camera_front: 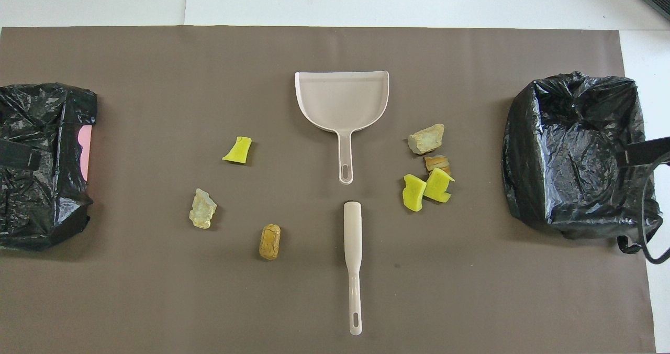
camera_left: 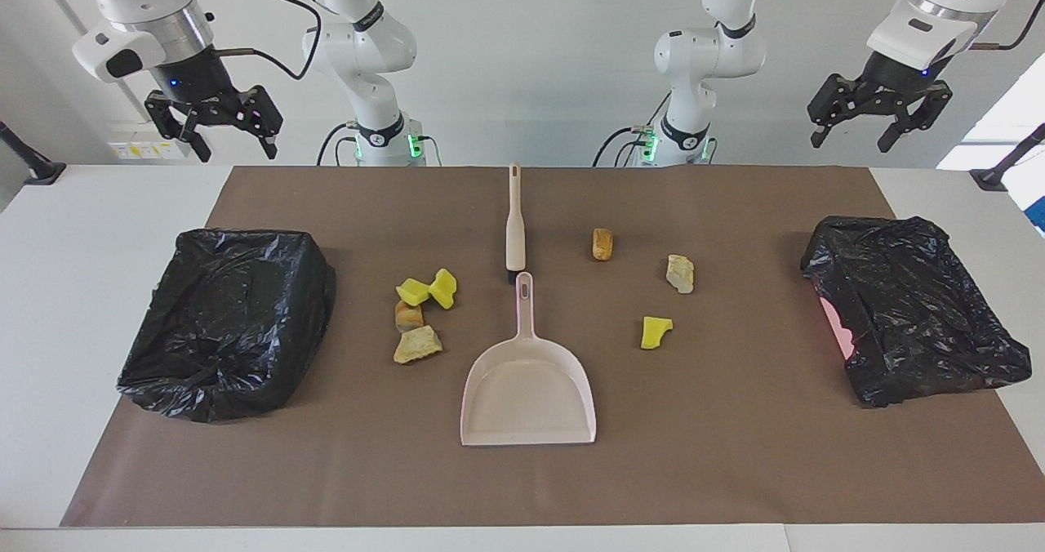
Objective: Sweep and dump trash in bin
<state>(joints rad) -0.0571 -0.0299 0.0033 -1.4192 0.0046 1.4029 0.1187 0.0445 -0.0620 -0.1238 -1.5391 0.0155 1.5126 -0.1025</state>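
Several pieces of trash lie on the brown mat. Two yellow sponge pieces (camera_left: 429,289) (camera_front: 426,189) and two tan lumps (camera_left: 416,344) (camera_front: 426,138) cluster beside the dustpan toward the right arm's end. An orange-brown lump (camera_left: 602,243) (camera_front: 269,241), a pale lump (camera_left: 679,273) (camera_front: 202,208) and a yellow piece (camera_left: 655,331) (camera_front: 238,150) lie spread toward the left arm's end. A black-bagged bin (camera_left: 229,323) (camera_front: 576,150) stands at the right arm's end. My right gripper (camera_left: 235,148) and left gripper (camera_left: 853,137) hang open and empty, high over the table's robot edge, each near its own end.
A pale pink dustpan (camera_left: 529,389) (camera_front: 343,95) lies mid-mat, its handle toward the robots. A matching brush (camera_left: 514,225) (camera_front: 353,260) lies in line with it, nearer to the robots. A second black-bagged bin (camera_left: 914,307) (camera_front: 42,165) stands at the left arm's end.
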